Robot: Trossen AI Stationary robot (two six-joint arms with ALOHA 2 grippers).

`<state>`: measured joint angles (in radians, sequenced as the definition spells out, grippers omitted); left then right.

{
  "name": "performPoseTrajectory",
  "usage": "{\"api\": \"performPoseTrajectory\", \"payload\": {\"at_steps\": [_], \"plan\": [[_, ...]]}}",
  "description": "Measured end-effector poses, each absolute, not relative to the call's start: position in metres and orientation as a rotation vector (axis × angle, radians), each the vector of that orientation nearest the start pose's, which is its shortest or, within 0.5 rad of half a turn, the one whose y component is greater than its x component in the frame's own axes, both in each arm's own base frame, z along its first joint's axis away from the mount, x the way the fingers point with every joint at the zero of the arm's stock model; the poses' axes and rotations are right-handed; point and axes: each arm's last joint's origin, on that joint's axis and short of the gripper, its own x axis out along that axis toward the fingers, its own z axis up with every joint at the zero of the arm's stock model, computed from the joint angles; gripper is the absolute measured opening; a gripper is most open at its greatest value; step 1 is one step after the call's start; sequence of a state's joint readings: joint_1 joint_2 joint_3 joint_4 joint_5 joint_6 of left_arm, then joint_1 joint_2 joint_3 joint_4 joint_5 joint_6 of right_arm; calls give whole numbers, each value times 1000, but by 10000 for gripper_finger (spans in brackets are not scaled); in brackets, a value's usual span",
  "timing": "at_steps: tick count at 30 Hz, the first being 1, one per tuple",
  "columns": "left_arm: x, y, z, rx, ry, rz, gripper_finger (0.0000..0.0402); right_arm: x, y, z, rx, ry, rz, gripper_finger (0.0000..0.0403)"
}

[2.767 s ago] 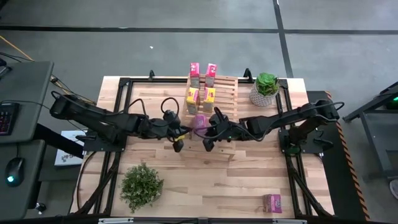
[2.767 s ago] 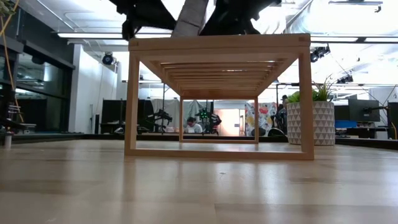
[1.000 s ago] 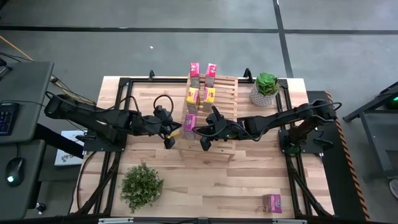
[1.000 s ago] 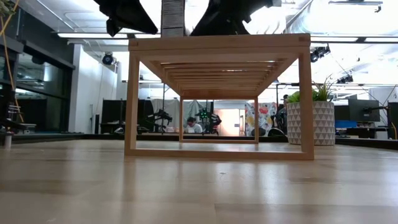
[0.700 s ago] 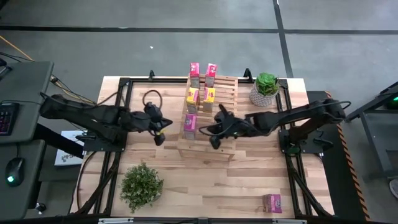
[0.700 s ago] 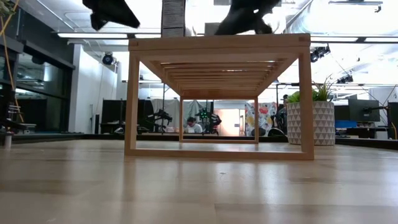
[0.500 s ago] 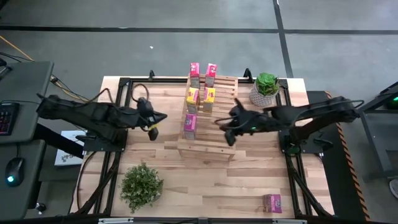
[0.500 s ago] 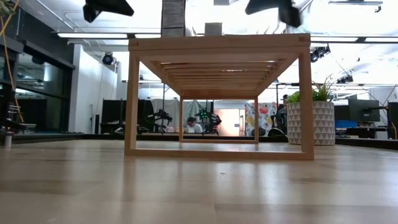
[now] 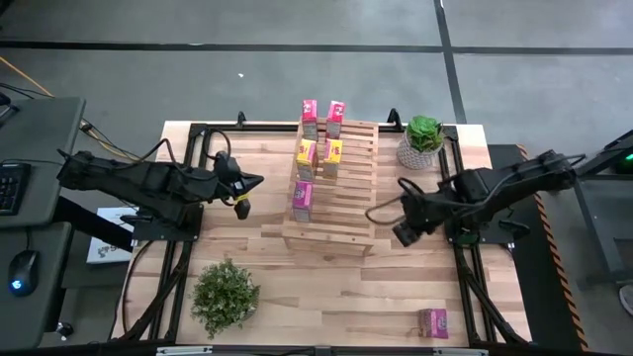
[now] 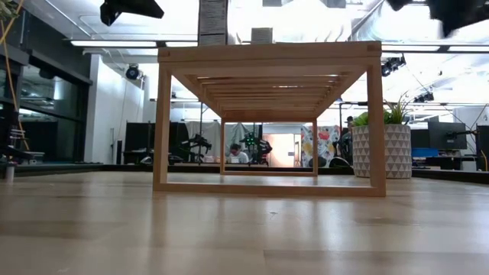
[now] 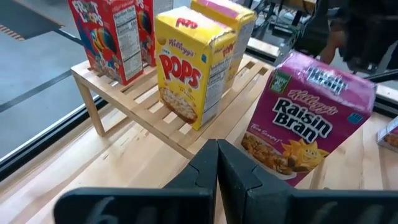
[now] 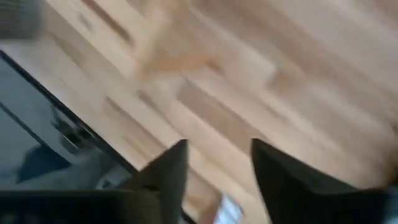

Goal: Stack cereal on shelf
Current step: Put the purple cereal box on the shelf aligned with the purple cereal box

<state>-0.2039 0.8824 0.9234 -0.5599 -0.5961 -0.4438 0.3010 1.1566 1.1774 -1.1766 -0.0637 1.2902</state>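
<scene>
Plank tabletop, both arms now pulled back from the rack and a fifth box left standing on it.

At table centre the shelf (image 9: 329,183) carries five cereal boxes: two at its 12 o'clock end, two yellow ones mid-way, and the pink box (image 9: 303,201) newly set on the slatted top toward 7 o'clock. A second ago both grippers crowded that box; now the left gripper (image 9: 240,203) waits at the rack's 9 o'clock, fingers pressed together, and the right gripper (image 9: 403,232) has swung out to 4 o'clock with its fingers (image 12: 168,171) spread and empty. One cereal box (image 9: 432,322) remains on the table near the 5 o'clock corner, probably the right arm's next pick.
</scene>
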Motion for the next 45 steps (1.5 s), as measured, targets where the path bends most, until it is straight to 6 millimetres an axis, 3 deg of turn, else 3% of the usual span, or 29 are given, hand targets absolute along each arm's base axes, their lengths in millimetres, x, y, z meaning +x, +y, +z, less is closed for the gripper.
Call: {"api": "performPoseTrajectory", "payload": {"at_steps": [4, 8, 17, 24, 29, 45], "plan": [[174, -20, 332, -227, 387, 476, 1, 173, 76, 319, 1039, 1313, -491, 247], [175, -20, 331, -225, 394, 474, 0, 160, 103, 319, 1128, 1390, -505, 290], [175, -20, 331, -226, 392, 474, 1, 129, 181, 304, 1334, 1375, -729, 298], [175, -20, 331, -226, 392, 474, 1, 138, 226, 272, 1297, 1533, -765, 298], [175, -20, 331, -227, 390, 474, 0, 147, 238, 258, 1297, 1510, -776, 298], [175, -20, 332, -246, 381, 476, 1, 166, 249, 227, 1253, 1502, -872, 297]]}}
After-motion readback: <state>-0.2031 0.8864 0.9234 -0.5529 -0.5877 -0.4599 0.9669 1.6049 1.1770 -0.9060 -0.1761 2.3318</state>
